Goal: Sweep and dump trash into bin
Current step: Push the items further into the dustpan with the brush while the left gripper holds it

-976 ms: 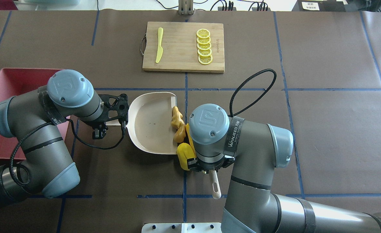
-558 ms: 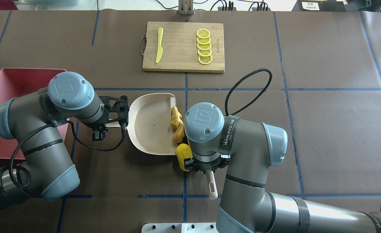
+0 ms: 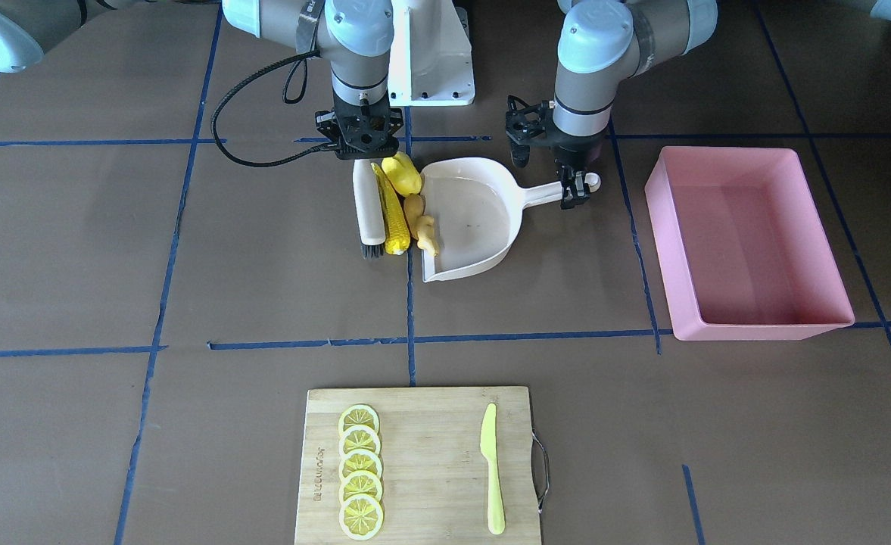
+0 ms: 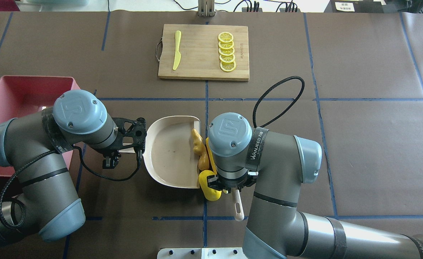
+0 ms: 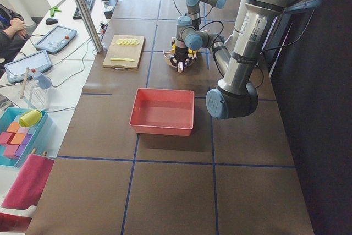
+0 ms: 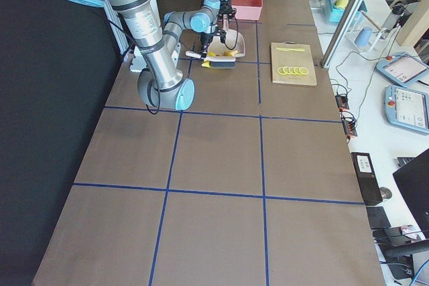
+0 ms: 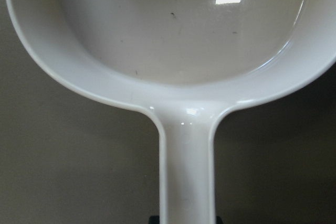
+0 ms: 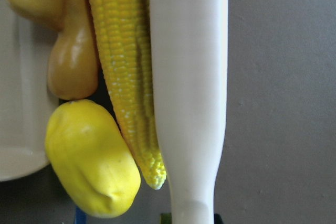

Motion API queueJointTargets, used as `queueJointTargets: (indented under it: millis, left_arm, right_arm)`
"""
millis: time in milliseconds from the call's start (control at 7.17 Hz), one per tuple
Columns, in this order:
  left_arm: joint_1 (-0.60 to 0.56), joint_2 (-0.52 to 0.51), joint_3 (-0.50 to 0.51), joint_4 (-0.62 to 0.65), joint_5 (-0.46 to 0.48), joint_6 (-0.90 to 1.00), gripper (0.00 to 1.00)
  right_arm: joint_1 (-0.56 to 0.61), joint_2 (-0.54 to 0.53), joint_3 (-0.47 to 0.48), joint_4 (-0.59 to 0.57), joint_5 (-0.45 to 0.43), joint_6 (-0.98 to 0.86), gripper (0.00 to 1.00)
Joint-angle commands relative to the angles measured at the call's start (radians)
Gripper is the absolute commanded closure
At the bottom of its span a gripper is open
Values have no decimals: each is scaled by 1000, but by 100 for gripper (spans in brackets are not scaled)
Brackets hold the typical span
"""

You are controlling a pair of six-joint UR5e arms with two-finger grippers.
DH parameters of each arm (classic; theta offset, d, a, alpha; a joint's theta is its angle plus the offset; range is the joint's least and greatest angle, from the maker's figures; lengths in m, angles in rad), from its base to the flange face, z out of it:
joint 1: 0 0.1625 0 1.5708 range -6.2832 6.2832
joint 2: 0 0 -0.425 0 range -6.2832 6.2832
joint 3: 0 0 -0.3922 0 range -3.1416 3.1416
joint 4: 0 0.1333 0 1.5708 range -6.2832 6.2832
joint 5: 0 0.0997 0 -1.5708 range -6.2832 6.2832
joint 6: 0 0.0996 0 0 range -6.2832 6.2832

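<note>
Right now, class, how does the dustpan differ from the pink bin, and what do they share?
The dustpan is beige and rounded; the bin is pink and rectangular. The dustpan has a handle, held by the left gripper; the larger bin has none. Both are shallow and open on top.

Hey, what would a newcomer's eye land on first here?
Mid-table, the right gripper holds a white brush alongside the corn cob, yellow lump and ginger root at the mouth of the dustpan gripped by the left gripper. The empty pink bin sits on the robot's left.
</note>
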Motion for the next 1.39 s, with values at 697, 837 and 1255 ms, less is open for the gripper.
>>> queueJointTargets:
  millis: [697, 837, 1255]
  left_arm:
    - [62, -13, -18, 85, 26, -9, 97]
    - [62, -13, -20, 87, 26, -9, 96]
    - [62, -18, -18, 87, 26, -10, 95]
  right_arm:
    - [-39, 10, -3, 36, -1, 51, 100]
    - [-54, 11, -10, 74, -1, 88, 100]
    - [-60, 109, -107, 81, -1, 95, 100]
